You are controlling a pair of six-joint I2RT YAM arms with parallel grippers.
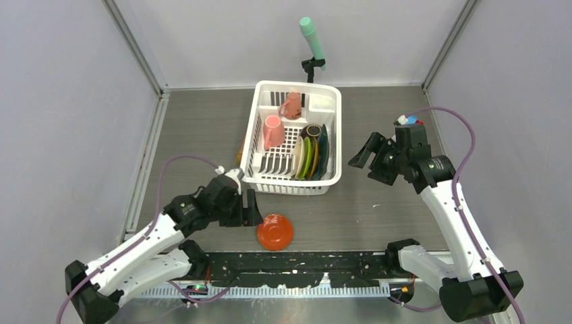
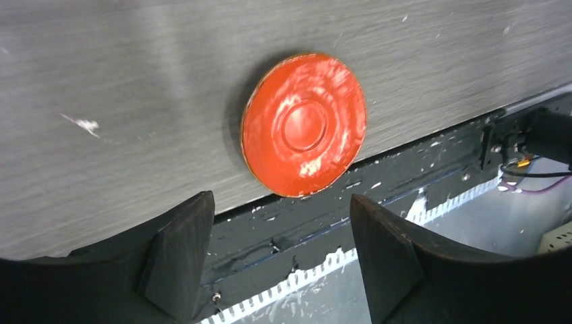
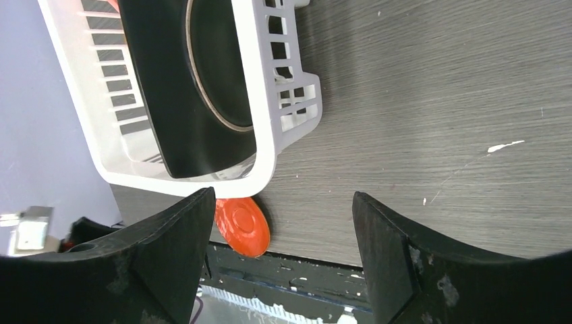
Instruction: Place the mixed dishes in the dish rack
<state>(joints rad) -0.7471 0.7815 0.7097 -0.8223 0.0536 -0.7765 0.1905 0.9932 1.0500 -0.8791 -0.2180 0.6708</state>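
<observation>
Nearest, a red-orange dish (image 1: 274,231) lies right side up near the table (image 1: 384,202) front edge, just beside the left gripper (image 1: 251,206), jaws wide and empty. Beyond, the white dish rack (image 1: 290,183) holds upright plates (image 1: 311,156) and two pink mugs (image 1: 273,131); the right gripper (image 1: 367,162), equally wide, hangs beside it

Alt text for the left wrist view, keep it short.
A red-orange dish lies face-up on the grey table near its front edge, untouched. The left gripper is aimed at it, jaws open and empty.
</observation>
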